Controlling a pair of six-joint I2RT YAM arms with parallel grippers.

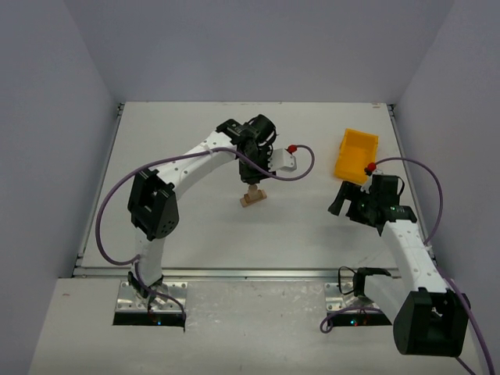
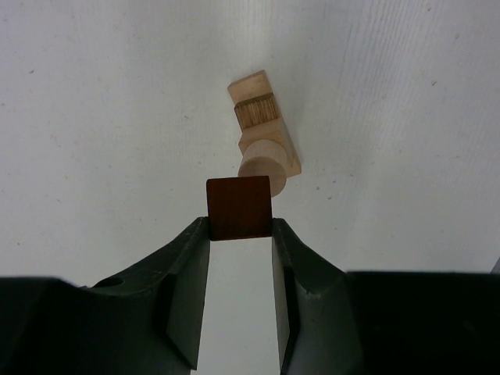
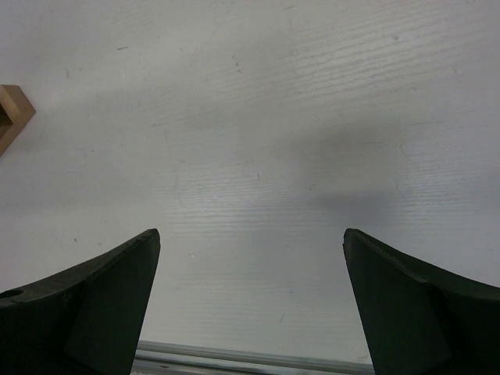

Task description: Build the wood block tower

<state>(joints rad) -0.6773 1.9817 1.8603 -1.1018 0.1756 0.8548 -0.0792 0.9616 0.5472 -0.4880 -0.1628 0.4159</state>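
the left arm reaches over the middle of the table (image 1: 195,141). the left gripper (image 2: 240,224) is clamped on a brown block (image 2: 239,208), one finger (image 2: 187,273) pressed to each side of it. the block hangs right over the tower (image 1: 252,198), which stands near the table's centre. in the left wrist view the tower is a tan plank (image 2: 291,153) lying flat, with a ridged block (image 2: 255,112) on top of it and a pale cylinder (image 2: 262,164) on top of that block. the brown block's far edge overlaps the cylinder in that view; whether they touch cannot be told.

further right, the right gripper (image 3: 250,234) hovers above bare table with its jaws spread wide and nothing between them. a tan wood corner (image 3: 12,113) shows at the left edge of its view. a yellow bin (image 1: 357,155) sits just beyond this gripper, near the table's right edge, well apart from the tower.
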